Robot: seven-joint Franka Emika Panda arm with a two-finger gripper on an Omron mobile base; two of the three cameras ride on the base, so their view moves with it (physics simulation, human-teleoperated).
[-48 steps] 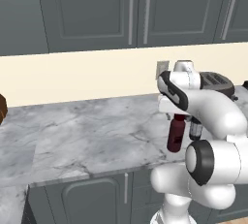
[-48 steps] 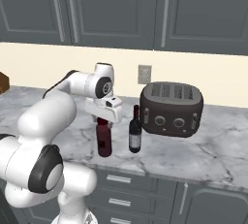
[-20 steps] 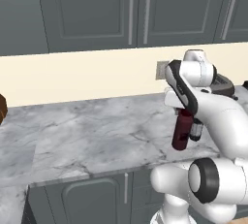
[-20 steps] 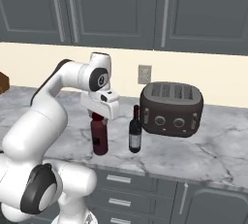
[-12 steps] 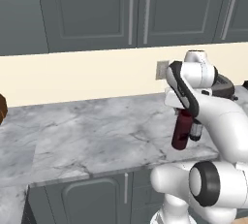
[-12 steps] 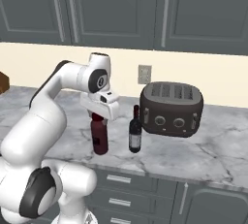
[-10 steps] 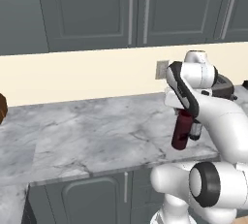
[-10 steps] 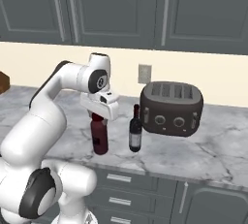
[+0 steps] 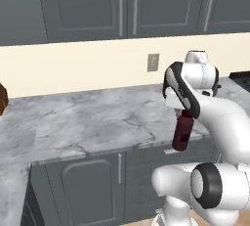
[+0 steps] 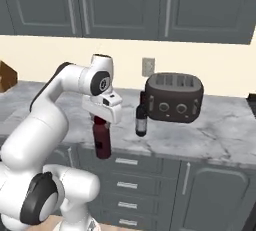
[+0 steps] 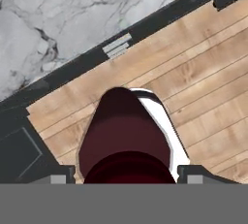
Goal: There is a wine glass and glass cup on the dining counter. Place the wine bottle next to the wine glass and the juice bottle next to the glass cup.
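Dangling upright from the gripper (image 10: 101, 118), jaws pinching its neck, the juice bottle (image 10: 102, 140) hangs off the counter (image 10: 220, 135) edge; wine bottle (image 10: 141, 116) beside the toaster (image 10: 173, 97)

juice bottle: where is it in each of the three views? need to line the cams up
Left base view: juice bottle right of centre, hanging under the gripper, past the wall counter's front edge.
Right base view: left of centre, under the gripper, in front of the drawers, left of the wine bottle and toaster.
Hand view: bottom centre, seen from above, wood floor below.
Shared landmark: the counter's marble top with its dark front edge.
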